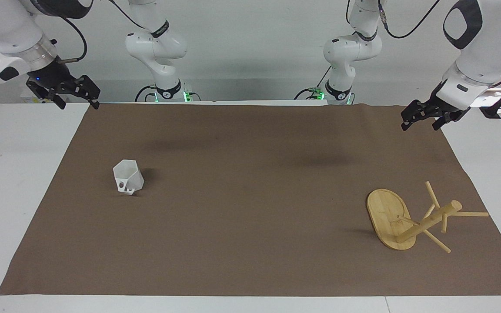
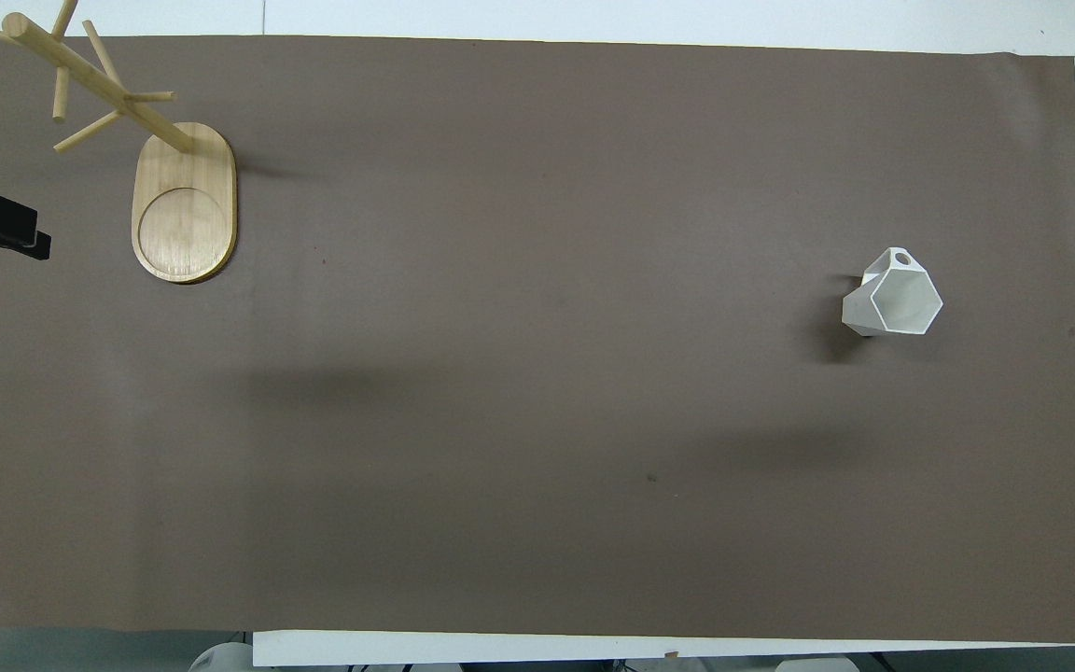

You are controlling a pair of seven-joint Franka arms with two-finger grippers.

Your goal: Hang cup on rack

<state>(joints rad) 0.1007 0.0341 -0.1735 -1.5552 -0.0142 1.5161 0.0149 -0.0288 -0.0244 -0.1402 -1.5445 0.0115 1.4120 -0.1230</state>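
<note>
Cup (image 1: pixel 128 177) and rack (image 1: pixel 390 224) stand well apart on cloth (image 1: pixel 250 261); both tools' finger state unclear.

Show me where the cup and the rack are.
cup (image 1: pixel 128 176), facing view, on its faceted side wall.
rack (image 1: pixel 385 211), facing view, on the bare oval base.

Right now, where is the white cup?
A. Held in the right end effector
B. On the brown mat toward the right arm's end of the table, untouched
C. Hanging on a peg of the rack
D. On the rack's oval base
B: the cup sits alone on the brown mat, away from the rack, with both end effectors raised at the table's ends.
</note>
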